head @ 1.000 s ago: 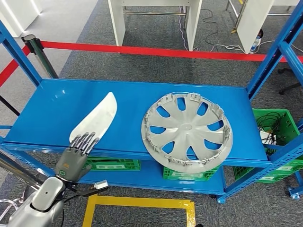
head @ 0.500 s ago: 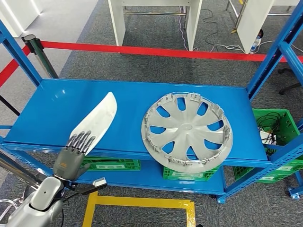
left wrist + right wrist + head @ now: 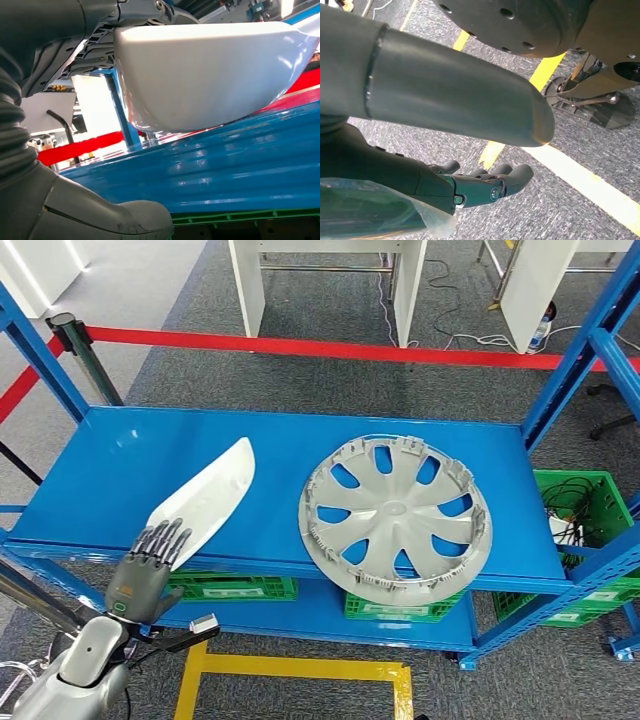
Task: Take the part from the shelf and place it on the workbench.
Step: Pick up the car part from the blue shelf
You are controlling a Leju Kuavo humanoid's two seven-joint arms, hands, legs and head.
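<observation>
At the blue metal shelf [image 3: 317, 455]: my left hand's open fingers rest on the long white curved plastic part [image 3: 205, 498], still lying on the deck. Right hand [image 3: 471, 187] hangs empty, fingers loosely apart. Remaining: grip, carry and placement on the surface.

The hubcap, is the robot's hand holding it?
No, the hubcap lies alone on the blue shelf, while the left hand's open fingers only rest on the white curved part.

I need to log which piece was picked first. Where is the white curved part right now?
In the head view the white curved part is on the left of the blue shelf, its near end under the open fingers of the left hand, left of the wheel cover.
</observation>
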